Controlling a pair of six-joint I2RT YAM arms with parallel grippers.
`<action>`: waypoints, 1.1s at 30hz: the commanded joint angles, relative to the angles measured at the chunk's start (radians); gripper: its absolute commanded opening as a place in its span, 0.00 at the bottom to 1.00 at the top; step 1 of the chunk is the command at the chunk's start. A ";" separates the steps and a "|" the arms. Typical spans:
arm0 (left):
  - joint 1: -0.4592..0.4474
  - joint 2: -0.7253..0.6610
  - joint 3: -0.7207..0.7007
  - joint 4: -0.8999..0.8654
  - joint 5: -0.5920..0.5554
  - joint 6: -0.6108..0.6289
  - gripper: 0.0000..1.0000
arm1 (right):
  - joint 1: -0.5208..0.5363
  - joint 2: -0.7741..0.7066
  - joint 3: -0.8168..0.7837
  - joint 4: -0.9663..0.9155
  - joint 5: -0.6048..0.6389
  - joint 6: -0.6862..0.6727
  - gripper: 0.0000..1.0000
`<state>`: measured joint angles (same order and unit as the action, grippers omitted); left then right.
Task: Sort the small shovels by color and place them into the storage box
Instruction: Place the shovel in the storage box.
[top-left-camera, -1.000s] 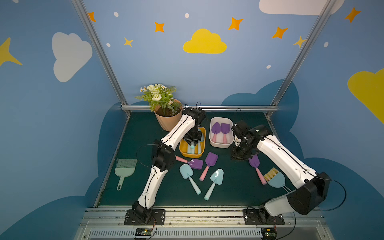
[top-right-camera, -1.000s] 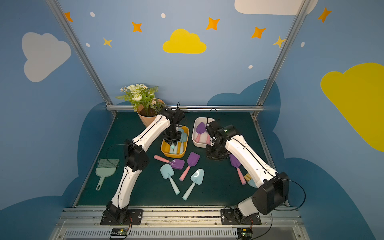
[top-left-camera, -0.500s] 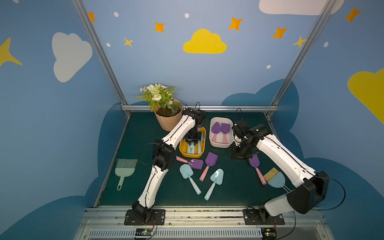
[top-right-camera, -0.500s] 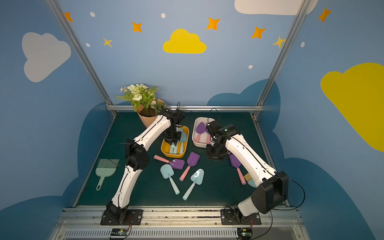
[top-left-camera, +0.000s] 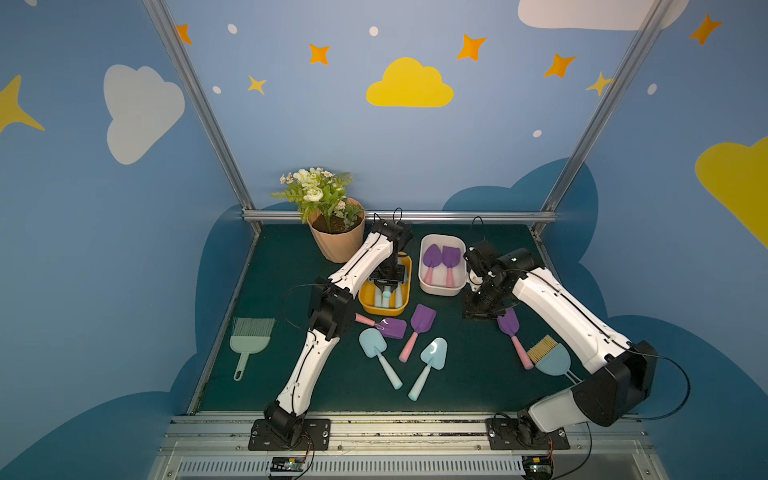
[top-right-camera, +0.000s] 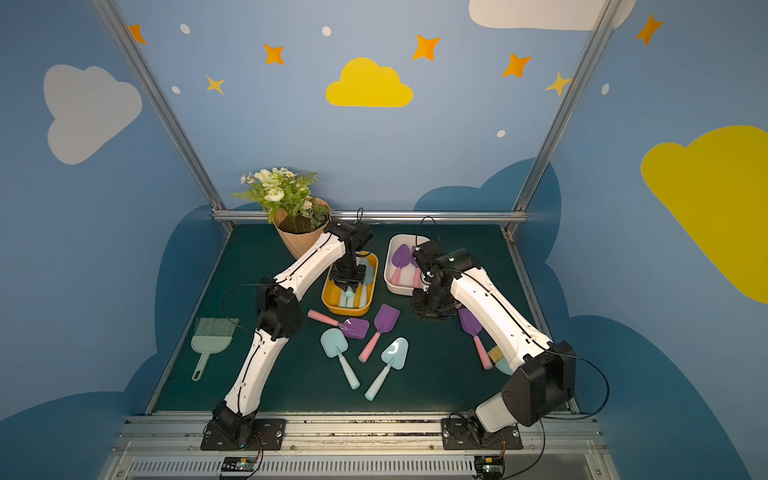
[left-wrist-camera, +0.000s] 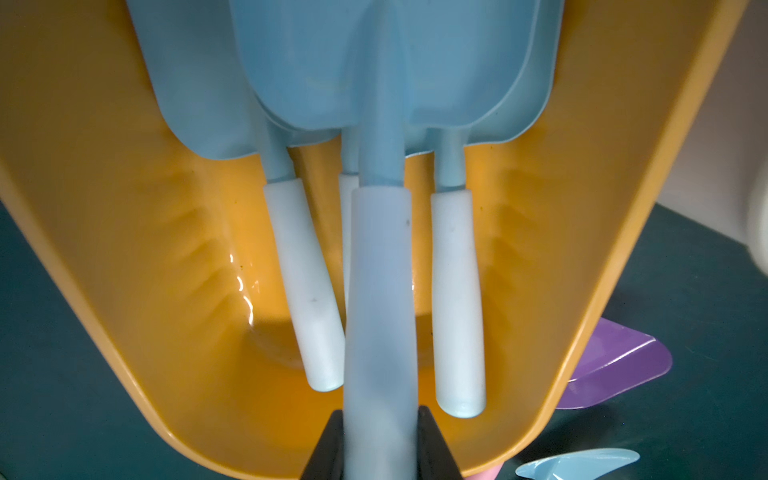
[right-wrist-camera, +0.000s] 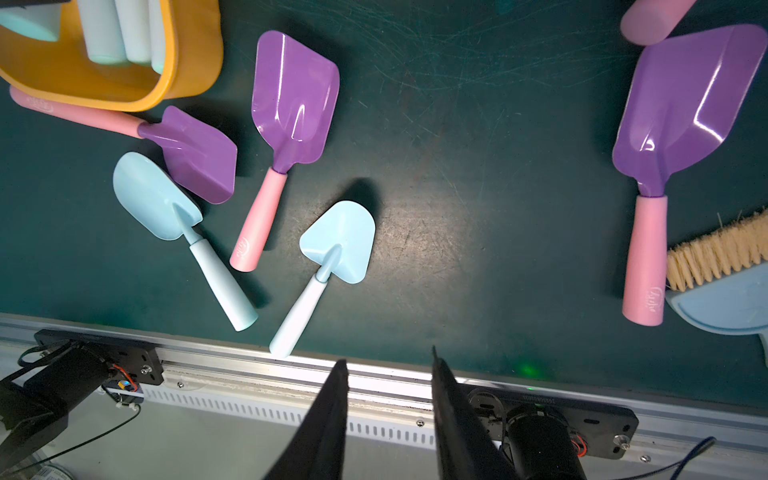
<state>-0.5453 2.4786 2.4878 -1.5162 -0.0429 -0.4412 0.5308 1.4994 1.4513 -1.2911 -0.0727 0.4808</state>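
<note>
Blue shovel (left-wrist-camera: 380, 291) is clamped by its pale handle in the left pincer (left-wrist-camera: 380, 419), low inside the yellow box (top-left-camera: 384, 312), over three other blue shovels (left-wrist-camera: 457, 299). Left arm reaches forward, elbow bent, wrist pointing down into that box. Right arm is folded over the counter (top-left-camera: 291, 270). Right pincer (right-wrist-camera: 388, 370) is narrowly parted and empty, just beside the white box (top-left-camera: 440, 291), which holds two purple shovels (top-left-camera: 432, 257). Six loose shovels (top-left-camera: 423, 318) lie on the counter. Versus a second ago: left pincer slightly lower, no visible shift in the right arm.
</note>
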 joint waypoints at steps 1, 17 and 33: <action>-0.007 0.026 0.022 0.014 -0.011 -0.009 0.03 | -0.005 0.007 -0.005 -0.018 -0.009 -0.011 0.35; -0.022 0.059 -0.009 0.025 -0.022 -0.010 0.03 | -0.007 0.010 -0.009 -0.018 -0.009 -0.015 0.35; -0.027 0.040 -0.040 0.019 -0.031 -0.019 0.09 | -0.011 0.003 -0.015 -0.019 -0.009 -0.015 0.35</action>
<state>-0.5705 2.5340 2.4580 -1.4830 -0.0681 -0.4530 0.5247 1.4994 1.4471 -1.2911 -0.0757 0.4706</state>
